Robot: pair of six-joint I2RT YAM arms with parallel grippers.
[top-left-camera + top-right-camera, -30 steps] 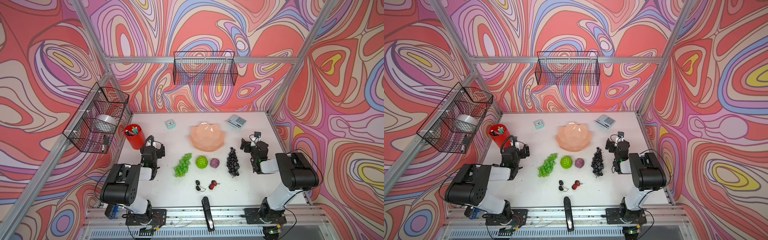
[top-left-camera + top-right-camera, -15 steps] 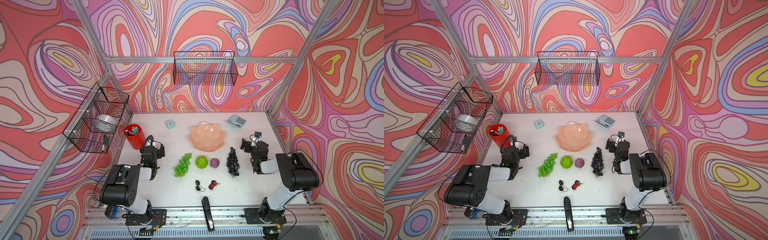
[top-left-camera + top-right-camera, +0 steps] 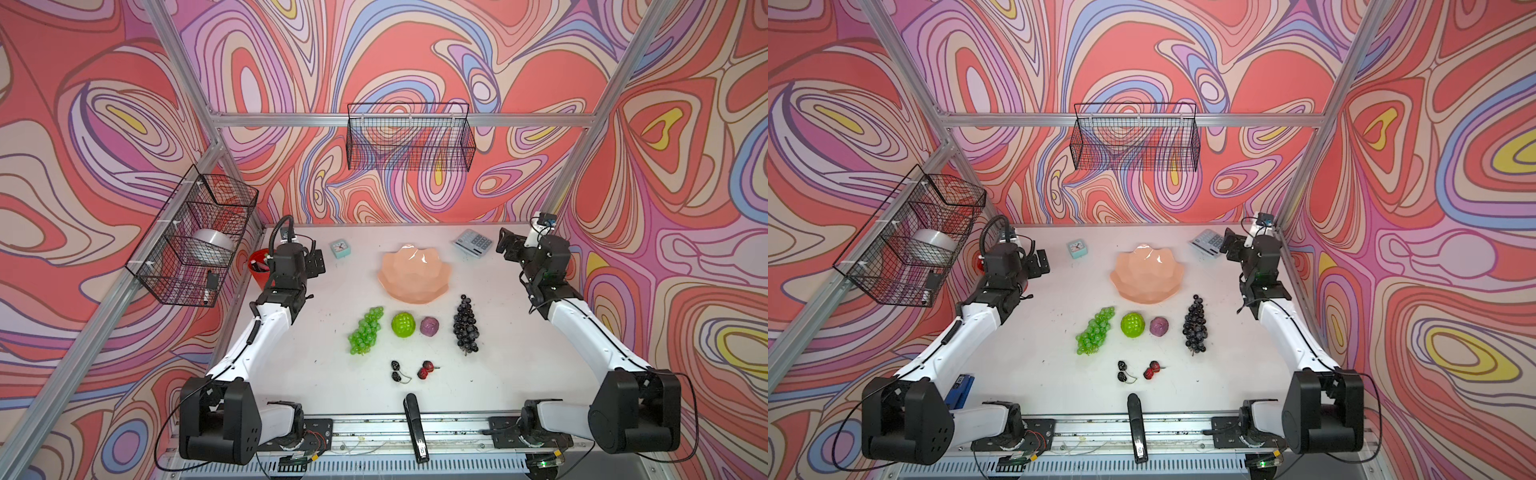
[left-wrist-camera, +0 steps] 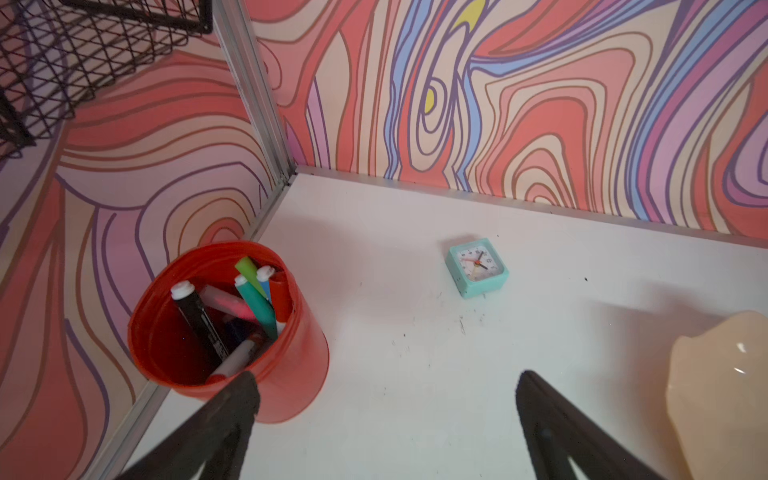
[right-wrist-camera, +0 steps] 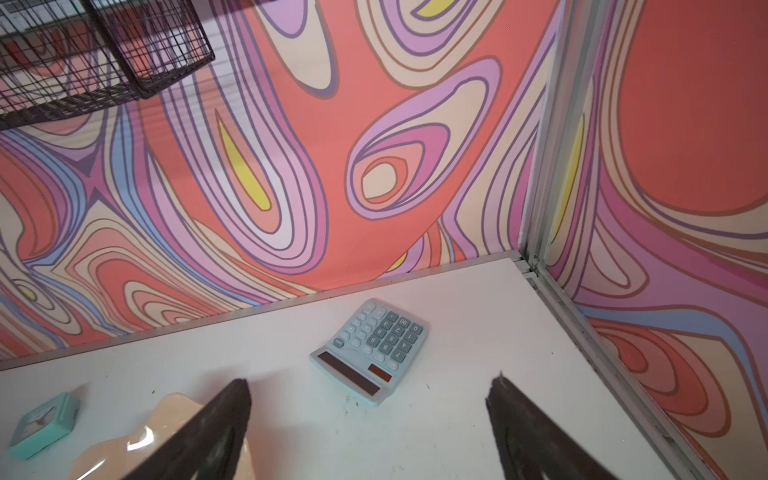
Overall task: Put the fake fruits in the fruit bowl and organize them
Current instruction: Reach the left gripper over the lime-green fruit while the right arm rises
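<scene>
The peach-pink fruit bowl (image 3: 414, 274) (image 3: 1147, 274) stands empty at the middle back of the white table. In front of it lie the fake fruits in a row: a green grape bunch (image 3: 365, 331), a lime-green ball (image 3: 403, 324), a mauve ball (image 3: 429, 326) and a dark purple grape bunch (image 3: 465, 324). Nearer the front lie a black berry pair (image 3: 396, 371) and a red berry pair (image 3: 426, 370). My left gripper (image 3: 316, 264) (image 4: 384, 382) hangs open left of the bowl, empty. My right gripper (image 3: 509, 249) (image 5: 370, 386) is open and empty, right of the bowl.
A red cup of markers (image 4: 224, 332) stands in the back left corner, beside a teal clock (image 4: 477, 267). A calculator (image 5: 370, 349) lies at the back right. A black stapler (image 3: 415, 432) sits at the front edge. Wire baskets (image 3: 409, 137) hang on the walls.
Both arms have lifted out of their folded pose and stretched toward the back of the table. The fruits and the bowl have not moved.
</scene>
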